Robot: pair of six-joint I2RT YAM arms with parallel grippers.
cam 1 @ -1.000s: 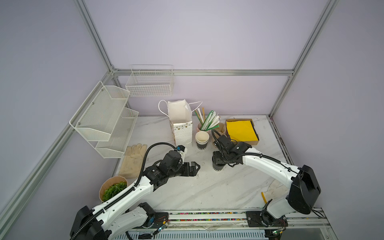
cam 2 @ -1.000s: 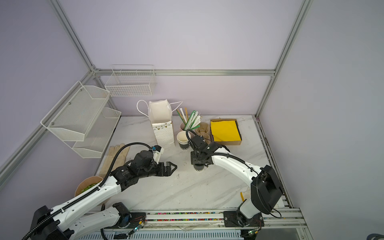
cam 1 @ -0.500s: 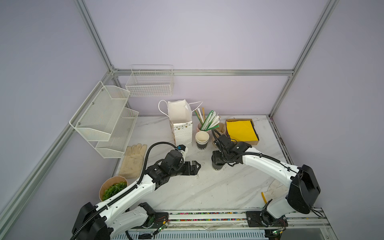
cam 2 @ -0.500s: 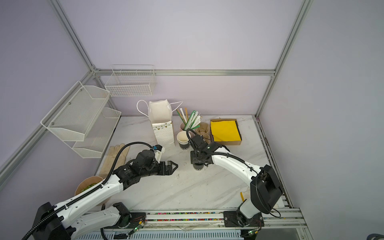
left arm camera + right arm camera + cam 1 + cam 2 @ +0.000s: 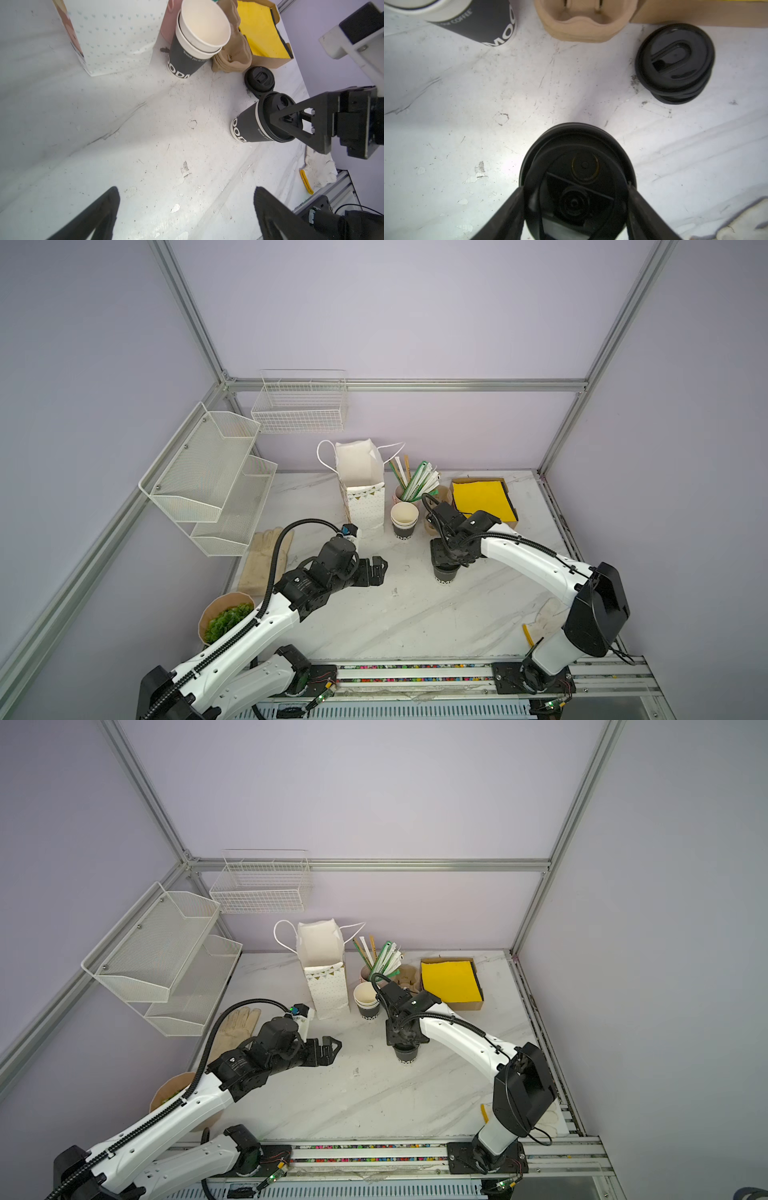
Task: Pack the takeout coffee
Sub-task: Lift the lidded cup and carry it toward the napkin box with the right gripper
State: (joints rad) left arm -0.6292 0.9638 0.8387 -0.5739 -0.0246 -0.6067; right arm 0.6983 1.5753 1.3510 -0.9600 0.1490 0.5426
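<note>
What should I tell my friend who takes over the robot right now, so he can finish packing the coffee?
Left gripper: open, empty, hovering over the white marble table.
Right gripper: closed on the black plastic lid, which sits on the black paper cup with white lettering. The cup is held just above the table.
White paper bag with handles: upright at the back, open.
Done: the lid is on the cup.
Left: set the cup in the bag.

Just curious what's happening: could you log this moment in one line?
right gripper: shut on lid atop takeout coffee | left gripper: open, empty
</note>
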